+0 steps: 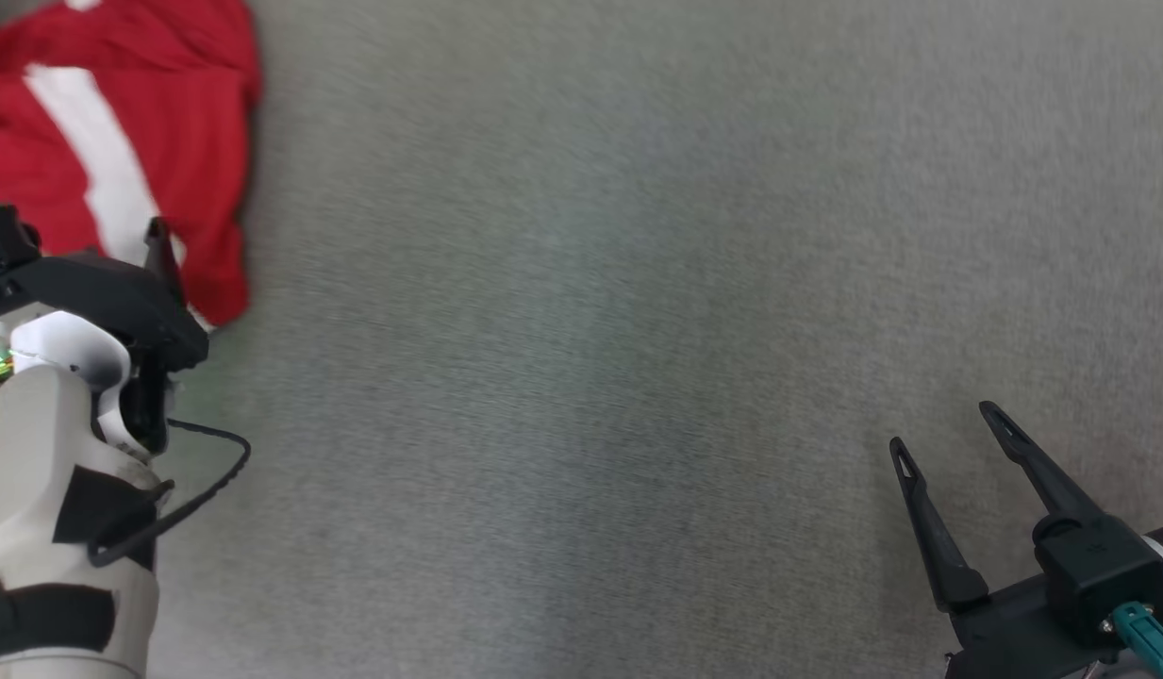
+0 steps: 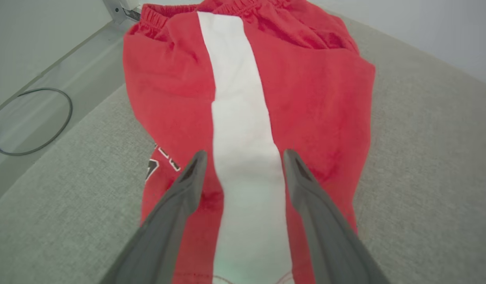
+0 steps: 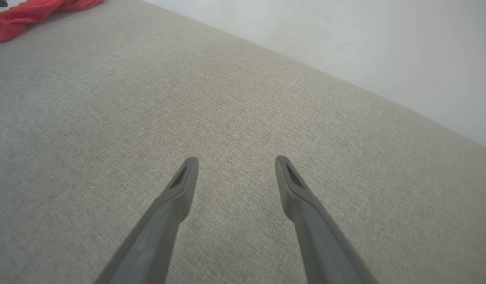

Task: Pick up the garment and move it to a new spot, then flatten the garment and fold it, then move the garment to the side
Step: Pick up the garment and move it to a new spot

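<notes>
Red garment (image 1: pixel 175 104) at 10 o'clock in head view, lying loose, nothing gripping it.
My left gripper (image 2: pixel 243 157) hangs over its white stripe (image 2: pixel 233 94), jaws apart, empty. My right gripper (image 1: pixel 941 425) is at 4 o'clock over the bare grey surface (image 1: pixel 581 377), jaws apart too. Garment looks fairly flat. I judge it either unpicked or already parked aside, can't tell which. Count: one garment, two grippers.

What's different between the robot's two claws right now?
The left gripper points at the red garment, its fingers either side of the white stripe; the right gripper points at the bare grey fabric surface, far from the garment. In the head view the left gripper is mostly hidden by its wrist, while the right gripper's fingers show fully. Both are open and hold nothing.
</notes>
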`<state>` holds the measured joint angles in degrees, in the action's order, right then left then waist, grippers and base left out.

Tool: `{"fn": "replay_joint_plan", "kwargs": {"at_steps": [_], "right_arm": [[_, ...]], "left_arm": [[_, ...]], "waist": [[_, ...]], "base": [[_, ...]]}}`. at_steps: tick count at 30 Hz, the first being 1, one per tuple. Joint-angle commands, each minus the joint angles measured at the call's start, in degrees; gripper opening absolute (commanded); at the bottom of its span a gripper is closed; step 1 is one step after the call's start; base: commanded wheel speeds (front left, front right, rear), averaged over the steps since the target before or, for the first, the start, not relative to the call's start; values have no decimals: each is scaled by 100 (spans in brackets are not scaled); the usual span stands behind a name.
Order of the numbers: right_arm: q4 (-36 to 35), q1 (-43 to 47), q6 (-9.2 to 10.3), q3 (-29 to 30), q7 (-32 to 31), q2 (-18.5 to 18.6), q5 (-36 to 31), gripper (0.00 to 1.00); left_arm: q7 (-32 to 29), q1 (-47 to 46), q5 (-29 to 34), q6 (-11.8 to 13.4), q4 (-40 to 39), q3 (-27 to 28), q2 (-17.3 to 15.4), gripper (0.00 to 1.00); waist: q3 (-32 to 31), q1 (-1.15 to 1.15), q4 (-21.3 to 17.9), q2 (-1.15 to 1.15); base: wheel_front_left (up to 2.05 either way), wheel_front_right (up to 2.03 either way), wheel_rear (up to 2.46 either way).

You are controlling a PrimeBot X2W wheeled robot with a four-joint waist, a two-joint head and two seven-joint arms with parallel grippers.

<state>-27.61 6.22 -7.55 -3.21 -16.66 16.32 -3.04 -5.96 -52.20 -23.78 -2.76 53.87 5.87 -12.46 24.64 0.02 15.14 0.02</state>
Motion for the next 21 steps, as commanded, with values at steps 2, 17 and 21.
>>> {"fn": "replay_joint_plan", "kwargs": {"at_steps": [2,17,21], "right_arm": [[-106,38,14,-9,-7,-36,-40,100],[353,-257,14,-238,291,-278,130,100],[695,-385,14,-329,486,-391,155,100]], "left_arm": [[81,-202,-6,154,207,45,-46,100],[562,-441,150,136,794,-88,-619,0],[656,-572,267,59,657,-203,-818,0]], "waist": [[689,-2,-592,-2],[82,-2,-697,-2],[-259,-2,-724,-2]], "base": [[0,0,0],[0,0,0],[0,0,0]]}}
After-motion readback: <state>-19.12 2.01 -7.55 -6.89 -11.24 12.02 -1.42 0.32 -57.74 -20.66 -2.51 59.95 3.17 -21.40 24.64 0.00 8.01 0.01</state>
